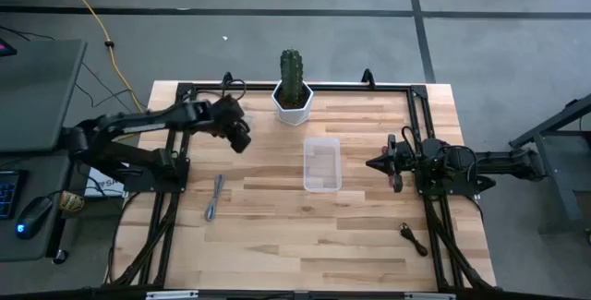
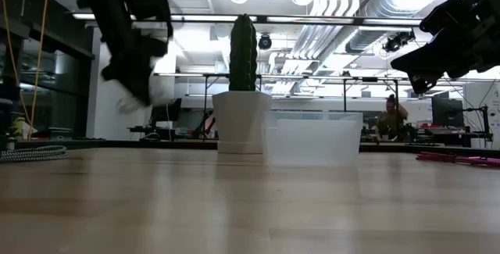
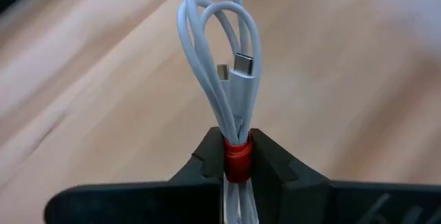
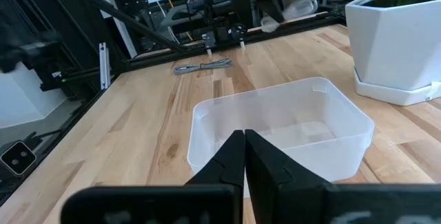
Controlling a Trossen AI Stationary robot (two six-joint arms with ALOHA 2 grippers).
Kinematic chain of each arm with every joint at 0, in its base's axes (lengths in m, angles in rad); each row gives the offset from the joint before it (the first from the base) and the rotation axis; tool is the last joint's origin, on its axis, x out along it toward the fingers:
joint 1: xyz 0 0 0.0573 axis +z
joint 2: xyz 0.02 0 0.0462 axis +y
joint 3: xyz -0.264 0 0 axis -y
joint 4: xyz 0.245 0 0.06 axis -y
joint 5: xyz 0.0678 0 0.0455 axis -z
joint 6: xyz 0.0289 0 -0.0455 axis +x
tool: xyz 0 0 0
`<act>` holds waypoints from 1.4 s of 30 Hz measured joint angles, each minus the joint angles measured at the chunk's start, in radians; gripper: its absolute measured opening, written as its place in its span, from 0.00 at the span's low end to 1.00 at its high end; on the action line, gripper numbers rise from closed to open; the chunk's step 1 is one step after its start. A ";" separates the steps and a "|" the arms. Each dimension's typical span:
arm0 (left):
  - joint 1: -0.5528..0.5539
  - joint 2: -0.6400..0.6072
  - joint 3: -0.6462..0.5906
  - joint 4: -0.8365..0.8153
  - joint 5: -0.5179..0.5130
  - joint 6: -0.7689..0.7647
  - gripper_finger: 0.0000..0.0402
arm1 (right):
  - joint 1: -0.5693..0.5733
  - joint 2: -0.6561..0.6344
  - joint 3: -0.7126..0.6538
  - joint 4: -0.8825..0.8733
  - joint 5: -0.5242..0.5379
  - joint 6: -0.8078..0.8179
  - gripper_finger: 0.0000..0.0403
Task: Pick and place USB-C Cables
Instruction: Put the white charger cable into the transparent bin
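Observation:
My left gripper [image 1: 244, 139] hovers above the table's left part, left of the cactus, shut on the white cable with a red band [image 3: 231, 65]; the low view shows that gripper [image 2: 139, 82] well above the tabletop. The grey cable [image 1: 215, 197] lies flat on the wood nearer the front, also visible in the right wrist view [image 4: 203, 67]. The black cable [image 1: 413, 237] lies by the table's right front. My right gripper [image 1: 371, 163] is shut and empty, just right of the clear container [image 1: 321, 163], its fingertips [image 4: 243, 156] pointing over the container's rim. My left gripper pinches the white cable between its two fingers [image 3: 207, 163] at the red band [image 3: 236, 156] that ties the coil. The loops and two plugs [image 3: 244, 64] stick out ahead of the fingertips. The cable is lifted clear of the table.
A cactus in a white pot [image 1: 293, 92] stands at the table's far middle, close to the container's far end. Black frame rails [image 1: 166, 208] run along the left and right sides. Bare wood lies between the grey cable and the container.

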 joint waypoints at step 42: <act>-0.568 0.001 -0.479 1.651 -0.177 0.417 0.04 | 0.000 0.000 0.000 0.000 0.000 -0.022 0.00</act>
